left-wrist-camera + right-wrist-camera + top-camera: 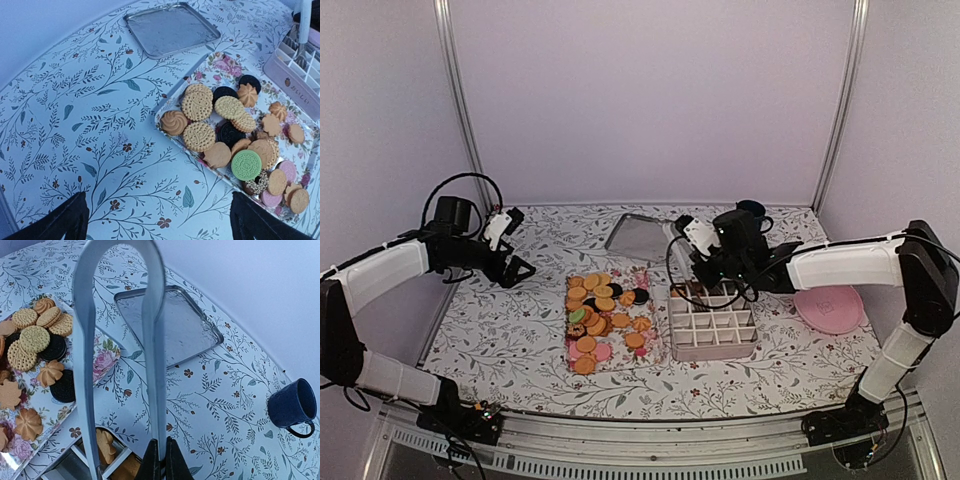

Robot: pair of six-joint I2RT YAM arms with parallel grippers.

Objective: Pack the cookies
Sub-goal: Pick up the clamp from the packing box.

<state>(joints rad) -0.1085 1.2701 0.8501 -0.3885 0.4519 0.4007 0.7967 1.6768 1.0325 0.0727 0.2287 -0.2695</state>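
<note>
The cookies (605,312) lie heaped on a flowered rectangular tray (572,283): mostly golden discs, some dark brown, pink, and one green (246,165). In the left wrist view the cookies (200,136) lie ahead and to the right of my left gripper (160,225), which hangs open over bare tablecloth with nothing between its fingers. My right gripper (160,462) is shut on one arm of a pair of metal tongs (152,340), whose other arm stands free to the left. It hovers at the far edge of a divided white box (712,326). A golden cookie (106,445) lies in one compartment.
A square metal tray (640,238) lies at the back centre. A dark blue mug (292,405) stands behind the right arm, and a pink plate (830,308) sits to the right of the box. White walls enclose the flowered tablecloth on three sides.
</note>
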